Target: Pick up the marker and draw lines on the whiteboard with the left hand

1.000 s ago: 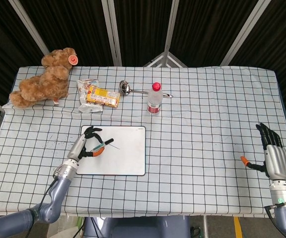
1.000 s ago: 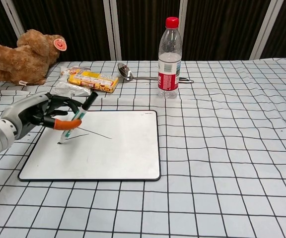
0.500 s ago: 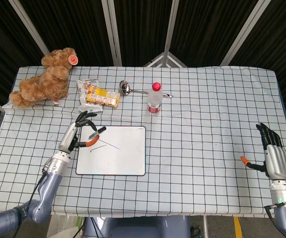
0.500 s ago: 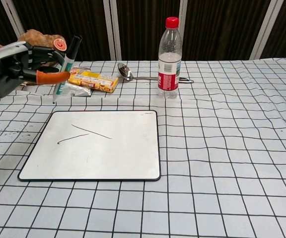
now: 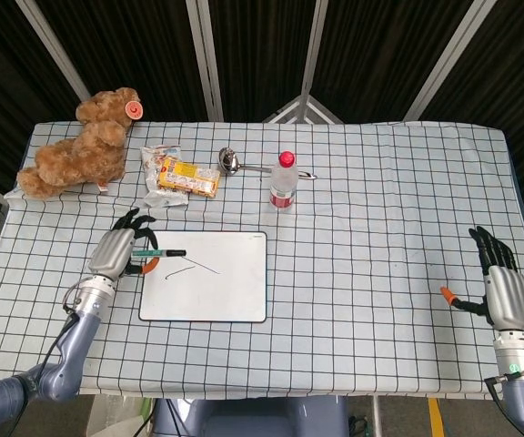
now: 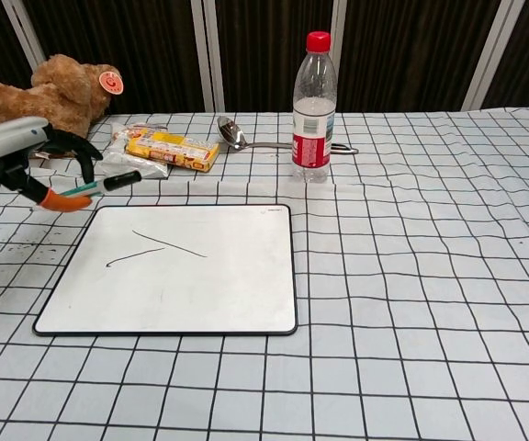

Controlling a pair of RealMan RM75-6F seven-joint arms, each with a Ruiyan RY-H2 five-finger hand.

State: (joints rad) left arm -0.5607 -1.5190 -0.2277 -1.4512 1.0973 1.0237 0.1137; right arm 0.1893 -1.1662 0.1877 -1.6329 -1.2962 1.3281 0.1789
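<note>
The whiteboard (image 5: 209, 291) (image 6: 191, 276) lies flat on the checked cloth and carries two thin drawn lines near its upper left. My left hand (image 5: 121, 252) (image 6: 21, 165) hovers off the board's left edge and grips the marker (image 5: 159, 251) (image 6: 106, 184), which now lies nearly level, its dark end pointing right over the board's top-left corner. My right hand (image 5: 500, 284) rests open at the table's far right, fingers spread, holding nothing; it shows only in the head view.
A water bottle (image 5: 282, 181) (image 6: 313, 108) stands behind the board. A spoon (image 5: 244, 165) (image 6: 246, 140), a snack packet (image 5: 182, 177) (image 6: 168, 149) and a teddy bear (image 5: 82, 146) (image 6: 39, 103) lie along the back left.
The left hand lifted the marker off the board, drew back to the left and tipped the marker from upright to nearly level. The right hand stayed still.
</note>
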